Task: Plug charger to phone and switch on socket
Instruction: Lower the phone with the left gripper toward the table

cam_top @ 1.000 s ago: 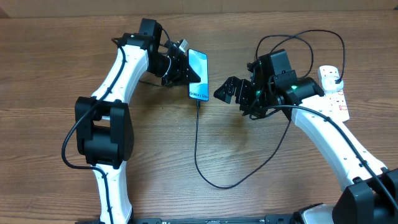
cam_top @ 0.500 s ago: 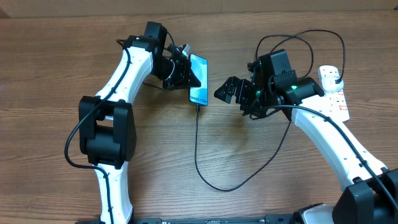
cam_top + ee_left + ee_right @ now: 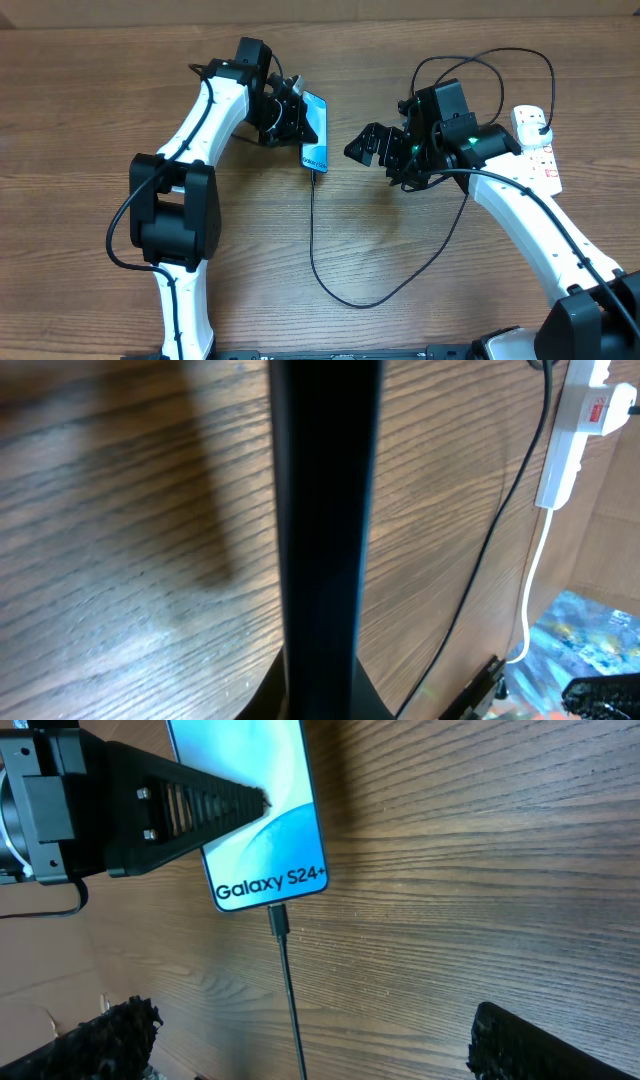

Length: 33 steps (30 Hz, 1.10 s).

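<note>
found the phone (image 3: 316, 130) left of table (image 3: 90, 90) centre, pinched in the left gripper (image 3: 303, 122). saw one black finger (image 3: 170, 805) lying across the lit screen. could not tell whether the phone rests on the wood. read "galaxy s24+" at its near end. traced the charger (image 3: 312, 235) from a tip seated in that end, down through a wide loop, then up right to a white plug on the socket (image 3: 537, 145). noted the socket at the right edge, well apart from the phone. logged the right gripper (image 3: 370, 145) hanging just right of the phone, fingers spread wide, holding nothing.
</note>
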Motion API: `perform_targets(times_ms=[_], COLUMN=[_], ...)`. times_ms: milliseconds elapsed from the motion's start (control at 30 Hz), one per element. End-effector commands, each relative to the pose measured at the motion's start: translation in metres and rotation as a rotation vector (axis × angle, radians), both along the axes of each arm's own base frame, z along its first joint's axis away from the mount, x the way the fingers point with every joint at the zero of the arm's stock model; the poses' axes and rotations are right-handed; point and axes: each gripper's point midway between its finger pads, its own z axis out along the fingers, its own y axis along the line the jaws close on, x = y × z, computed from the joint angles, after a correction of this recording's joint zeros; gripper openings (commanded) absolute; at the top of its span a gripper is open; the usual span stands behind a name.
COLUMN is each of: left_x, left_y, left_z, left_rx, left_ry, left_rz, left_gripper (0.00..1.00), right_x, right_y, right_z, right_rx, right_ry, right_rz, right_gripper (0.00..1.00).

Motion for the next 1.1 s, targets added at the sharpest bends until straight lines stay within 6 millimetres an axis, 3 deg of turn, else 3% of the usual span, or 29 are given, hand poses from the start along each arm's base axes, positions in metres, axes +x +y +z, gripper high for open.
perform_targets(times_ms=[0,133,367,867,1067], left_x=[-0.006,-0.008,-0.015,-0.02,-0.019], left_y=[-0.017,-0.027,-0.031,-0.033,-0.027], left_z=[0.002,0.0,-0.033,-0.037,-0.049], left_rx=[-0.027,-0.035,-0.035,-0.035,0.013], left_ry=[0.0,-0.007,0.113,0.137,0.14], left_rz=[-0.031,-0.05,-0.022,-0.029,-0.022], left_gripper=[0.09,0.08,0.08,0.1,0.14], right_x=[0.002,0.001,0.0,-0.004,-0.008], right_y=[-0.001,-0.002,-0.002,-0.003,-0.004], right_z=[0.009,0.007,0.007,0.005,0.003], right_rx=[0.0,-0.003,-0.004,-0.01,-0.017], right_ry=[-0.03,-0.021,-0.018,0.0,0.022], right_rz=[0.001,0.001,0.002,0.002,0.002], right_gripper=[1.0,1.0,1.0,1.0,1.0])
